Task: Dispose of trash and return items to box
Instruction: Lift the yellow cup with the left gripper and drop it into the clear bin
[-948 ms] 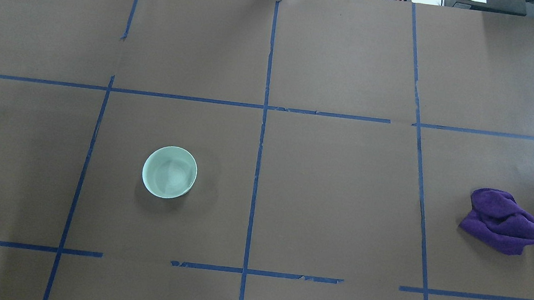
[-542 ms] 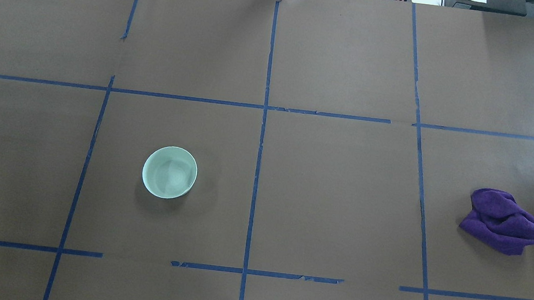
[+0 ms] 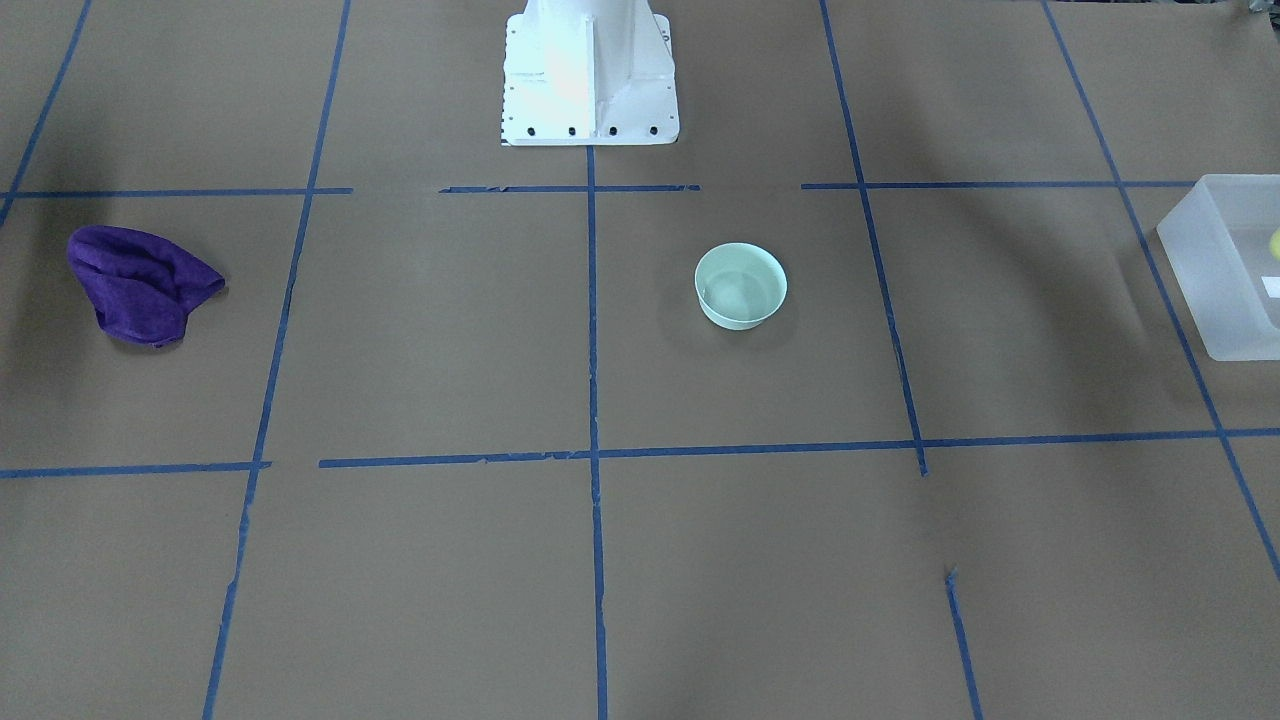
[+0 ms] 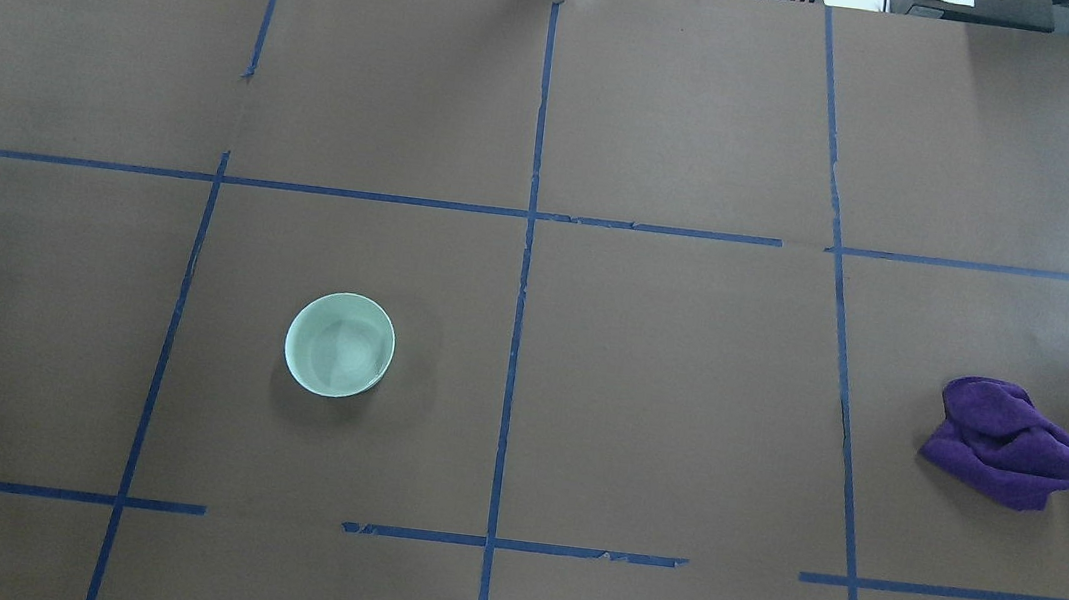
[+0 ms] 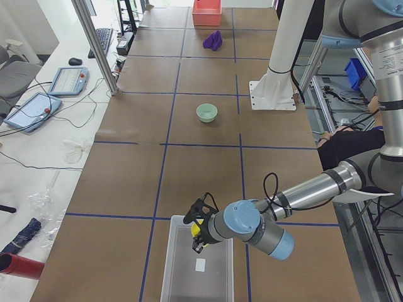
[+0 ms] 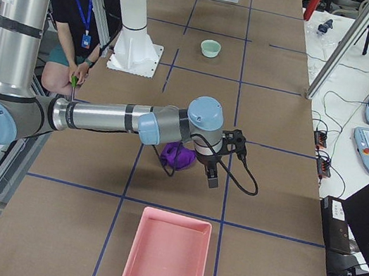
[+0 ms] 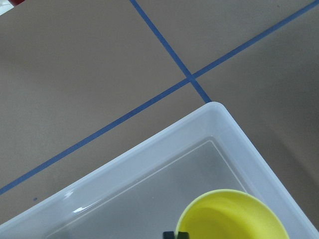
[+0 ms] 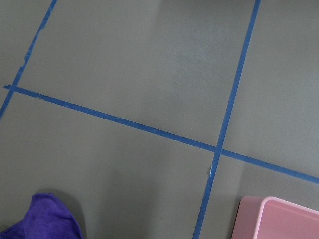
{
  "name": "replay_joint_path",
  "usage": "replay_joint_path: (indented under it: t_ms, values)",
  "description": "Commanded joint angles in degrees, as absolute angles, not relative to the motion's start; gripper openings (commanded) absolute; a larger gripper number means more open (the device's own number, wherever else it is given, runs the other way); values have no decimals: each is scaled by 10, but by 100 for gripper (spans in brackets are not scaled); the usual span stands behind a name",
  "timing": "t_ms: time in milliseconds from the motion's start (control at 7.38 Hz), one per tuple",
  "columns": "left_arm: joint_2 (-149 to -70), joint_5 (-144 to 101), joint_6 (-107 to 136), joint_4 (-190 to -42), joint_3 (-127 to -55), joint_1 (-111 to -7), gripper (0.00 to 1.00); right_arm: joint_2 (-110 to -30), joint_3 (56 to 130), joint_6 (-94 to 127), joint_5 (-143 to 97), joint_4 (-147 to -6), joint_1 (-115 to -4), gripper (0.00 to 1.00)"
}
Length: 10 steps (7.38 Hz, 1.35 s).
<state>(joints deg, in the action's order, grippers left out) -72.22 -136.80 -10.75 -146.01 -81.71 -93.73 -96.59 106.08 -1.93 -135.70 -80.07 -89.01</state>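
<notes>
**Cup over box, bowl unclaimed**

Front: bowl (image 3: 741,286) alone mid-bench (image 3: 400,560); box (image 3: 1215,270) at the 3 o'clock edge, cloth (image 3: 140,283) at 9.
Overhead: just bowl and cloth.
Left side: left fingers (image 5: 197,244) above the open box, cup (image 5: 196,230) between them, seemingly poised for lowering in.
Right side: right fingers (image 6: 212,177) beside cloth, pink tray (image 6: 165,257) at 6 o'clock; grip impossible to tell.
Left wrist: apparently clenched on cup's rim.

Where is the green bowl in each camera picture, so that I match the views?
Front-facing: bowl right of centre, below the white robot base.
Overhead: bowl left of centre.
Exterior left: bowl upper middle, left of the base.
Exterior right: bowl near top, right of the base.
Left wrist: not in it.
Right wrist: not in it.
Shared landmark: the base.
</notes>
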Motion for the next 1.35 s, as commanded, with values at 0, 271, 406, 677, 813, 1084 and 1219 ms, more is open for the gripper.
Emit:
replay_joint_path:
  t_ms: [0,271,406,677,813,1084,1219]
  values:
    - [-722,-1396,-98,-1470,-802,-901,0,-966,1061,-19,-1357,-801,-890,100]
    - [-715,-1395,-103,-1471,-794,-870,11,-966,1061,-19,-1357,-801,-890,100]
    - [-714,-1396,-104,-1473,-794,-867,53,-966,1061,-19,-1357,-801,-890,100]
    - [-715,-1395,-98,-1491,-797,-867,100,-966,1062,-18,-1358,-801,-890,100]
    - [-718,-1393,-92,-1478,-826,-867,100,-963,1063,-9,-1359,-801,-890,100]
    - [-729,-1386,-53,-1341,-937,-868,100,-959,1081,42,-1366,-799,-880,100]
    - [-750,-1380,-54,-1266,-979,-870,100,-958,1116,110,-1361,-799,-842,100]
